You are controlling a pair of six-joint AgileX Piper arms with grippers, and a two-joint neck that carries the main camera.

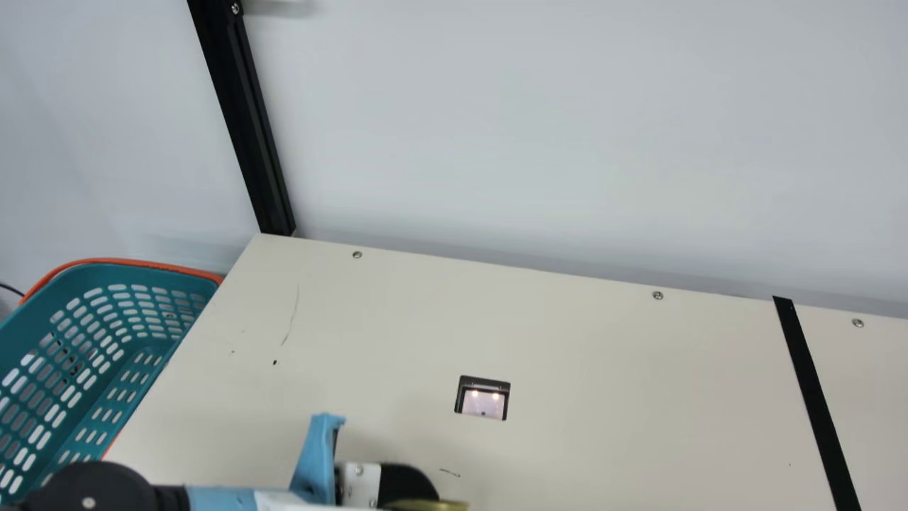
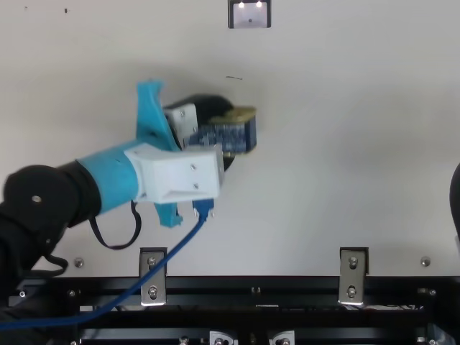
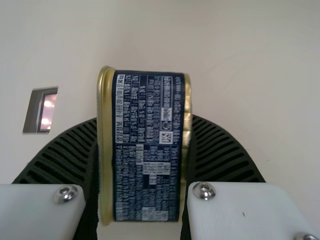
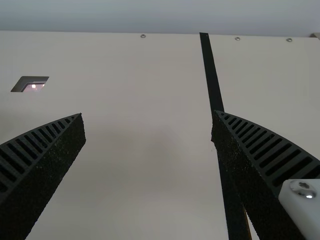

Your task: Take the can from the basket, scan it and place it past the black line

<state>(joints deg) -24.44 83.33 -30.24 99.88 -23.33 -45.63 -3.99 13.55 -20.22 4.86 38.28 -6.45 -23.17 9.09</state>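
Note:
My left gripper (image 2: 227,132) is shut on the can (image 2: 241,135), dark blue with gold rims, held over the table to the near-left of the scanner window (image 2: 250,14). In the left wrist view the can (image 3: 149,150) stands lengthwise between the ribbed fingers of the left gripper (image 3: 142,122), its printed side facing the camera. The scanner (image 1: 484,402) glows in the tabletop in the main view. The black line (image 1: 816,397) runs across the table to its right. The right gripper (image 4: 148,114) is open over the table, one finger overlapping the black line (image 4: 212,75).
The teal basket (image 1: 135,267) with slotted walls stands off the table's left edge, an orange rim behind it. A black post (image 1: 241,113) rises at the far-left table corner, by a pale wall. A blue cable (image 2: 154,267) trails from the left gripper.

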